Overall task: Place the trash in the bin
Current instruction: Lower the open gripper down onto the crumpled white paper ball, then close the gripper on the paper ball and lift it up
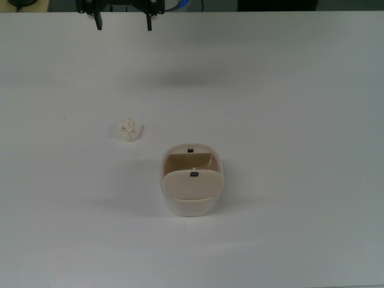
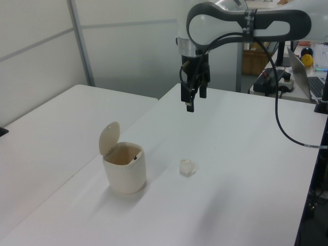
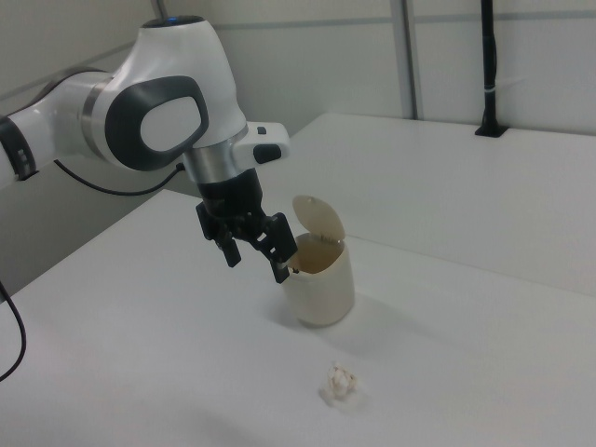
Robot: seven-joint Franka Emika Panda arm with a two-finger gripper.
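Note:
The trash (image 1: 128, 129) is a small white crumpled wad lying alone on the white table (image 1: 288, 90), up and to the left of the bin in the top view. The cream-beige bin (image 1: 192, 180) stands upright with its flap lid (image 2: 109, 137) tipped up, so its inside shows. My gripper (image 1: 123, 24) hangs open and empty, high over the table at the top view's upper edge, well apart from both. The left view has the trash (image 2: 187, 167) right of the bin (image 2: 124, 166), with the gripper (image 2: 196, 100) above and behind them. In the right view the gripper (image 3: 257, 263) is in front of the bin (image 3: 319, 279), and the trash (image 3: 339, 384) lies nearer.
A second white table (image 2: 61, 128) adjoins along a seam on the left view's left. Behind the arm, a laptop (image 2: 307, 77), cables and a cardboard box (image 2: 255, 60) crowd the left view's right. A black post (image 3: 488, 65) stands at the far table edge in the right view.

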